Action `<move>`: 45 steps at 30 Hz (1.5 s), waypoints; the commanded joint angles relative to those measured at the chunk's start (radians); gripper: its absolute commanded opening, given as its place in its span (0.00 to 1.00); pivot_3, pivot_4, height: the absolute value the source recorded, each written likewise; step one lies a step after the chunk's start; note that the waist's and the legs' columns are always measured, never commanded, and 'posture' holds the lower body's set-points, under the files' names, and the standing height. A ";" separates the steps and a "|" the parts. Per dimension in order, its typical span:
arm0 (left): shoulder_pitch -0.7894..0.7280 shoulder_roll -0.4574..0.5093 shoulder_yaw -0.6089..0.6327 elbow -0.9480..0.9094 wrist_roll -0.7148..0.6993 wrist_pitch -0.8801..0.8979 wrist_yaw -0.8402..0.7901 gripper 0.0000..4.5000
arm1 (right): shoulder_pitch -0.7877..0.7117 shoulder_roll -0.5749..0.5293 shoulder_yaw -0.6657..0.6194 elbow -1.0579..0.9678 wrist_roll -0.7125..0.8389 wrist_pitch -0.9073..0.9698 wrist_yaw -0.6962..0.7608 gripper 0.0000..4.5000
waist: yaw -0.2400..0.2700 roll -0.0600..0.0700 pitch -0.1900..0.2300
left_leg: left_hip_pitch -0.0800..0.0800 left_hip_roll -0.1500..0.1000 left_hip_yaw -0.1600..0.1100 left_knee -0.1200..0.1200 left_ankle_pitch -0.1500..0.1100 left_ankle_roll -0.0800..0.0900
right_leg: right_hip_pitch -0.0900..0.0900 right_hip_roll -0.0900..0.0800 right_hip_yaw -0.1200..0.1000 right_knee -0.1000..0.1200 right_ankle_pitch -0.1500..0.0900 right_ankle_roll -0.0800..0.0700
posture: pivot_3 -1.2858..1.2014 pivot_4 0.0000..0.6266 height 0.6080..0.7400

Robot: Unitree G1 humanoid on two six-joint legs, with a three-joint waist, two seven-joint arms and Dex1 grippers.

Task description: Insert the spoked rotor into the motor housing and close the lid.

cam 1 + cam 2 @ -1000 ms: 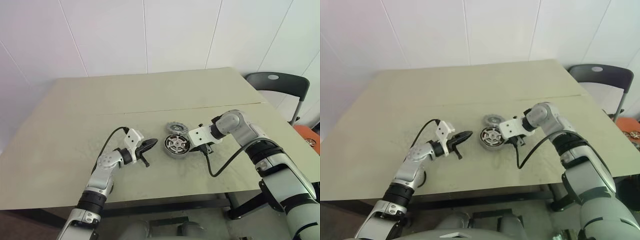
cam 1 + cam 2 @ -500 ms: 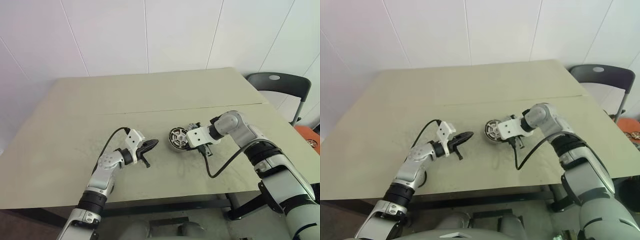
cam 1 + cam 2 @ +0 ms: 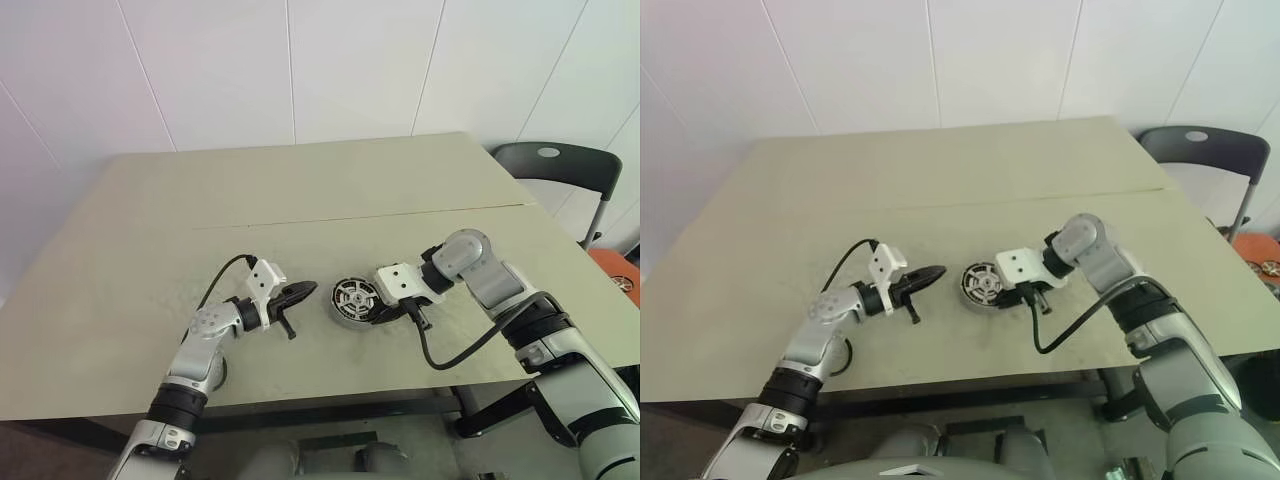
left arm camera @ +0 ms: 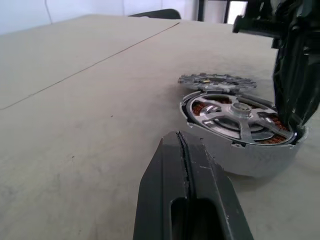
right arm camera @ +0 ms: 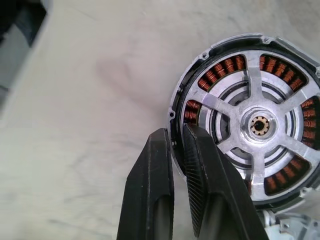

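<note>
I see the housing (image 3: pixel 352 300) lying on the table (image 3: pixel 300 200), near the front edge and a little right of the middle. The rotor (image 5: pixel 257 125) sits inside it already: its silver spokes and small hub face up, and the copper windings show between the spokes. In the left wrist view the housing looks a little tilted, with the side under my right gripper higher than the other side, but I cannot tell if it is lifted off the table.

My right gripper (image 5: pixel 177 150) comes down onto the housing from the right side. Its two fingers are clamped on the rim of the housing: one finger is outside the wall and the other is just inside, over the edge of the rotor. Only a narrow gap is between them, and the rim fills it.

The lid (image 4: pixel 217 81) lies flat on the table just right of the housing, under my right gripper. It seems to touch the housing or to be very close; I cannot tell which. In the right wrist view a small part of it appears beside the housing.

My left gripper (image 3: pixel 300 293) is held level, left of the housing, and it points toward it. Its fingers are pressed together and hold nothing. It is near the housing but apart from it.
</note>
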 commanded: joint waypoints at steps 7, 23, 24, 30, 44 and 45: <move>0.039 0.112 0.014 -0.131 -0.061 0.102 -0.098 0.00 | 0.001 0.026 -0.010 -0.016 -0.009 0.061 -0.079 0.01 | 0.000 0.000 0.000 | 0.000 0.000 0.000 0.000 0.000 0.000 | 0.000 0.000 0.000 0.000 0.000 0.000 | 0.52 0.00 1.00; 0.030 0.150 -0.006 -0.109 -0.006 0.132 -0.079 0.00 | 0.003 0.026 -0.088 -0.050 0.117 0.168 -0.037 0.48 | 0.000 0.000 0.000 | 0.005 0.005 0.003 0.001 0.000 -0.001 | 0.004 0.001 -0.001 0.000 0.001 -0.003 | 0.52 0.00 1.00; 0.029 0.147 -0.007 -0.108 -0.004 0.130 -0.077 0.00 | 0.006 0.024 -0.100 -0.060 0.135 0.191 -0.034 0.48 | 0.000 0.000 0.000 | 0.004 0.005 0.003 0.001 0.000 -0.001 | 0.002 0.001 -0.001 0.000 0.001 -0.003 | 0.52 0.00 1.00; 0.027 0.125 -0.015 -0.098 0.012 0.116 -0.063 0.00 | 0.017 0.053 -0.302 -0.161 0.366 0.620 -0.164 0.48 | 0.001 0.000 0.000 | -0.001 0.005 0.003 0.000 0.000 -0.001 | -0.003 0.001 -0.001 0.000 0.002 -0.003 | 0.52 0.00 1.00; 0.030 0.090 -0.044 -0.052 0.031 0.075 -0.065 0.00 | 0.339 0.090 -0.742 -0.367 0.790 1.595 -0.546 0.48 | -0.001 0.000 0.000 | -0.001 0.005 0.005 0.000 -0.001 0.001 | -0.001 0.000 -0.001 -0.004 0.001 -0.003 | 0.52 0.00 1.00; 0.031 0.089 -0.045 -0.053 0.032 0.075 -0.064 0.00 | 0.345 0.100 -0.764 -0.366 0.796 1.624 -0.574 0.48 | 0.000 0.000 0.000 | -0.001 0.006 0.005 0.000 -0.001 0.001 | 0.000 0.000 -0.002 -0.004 0.002 -0.003 | 0.52 0.00 1.00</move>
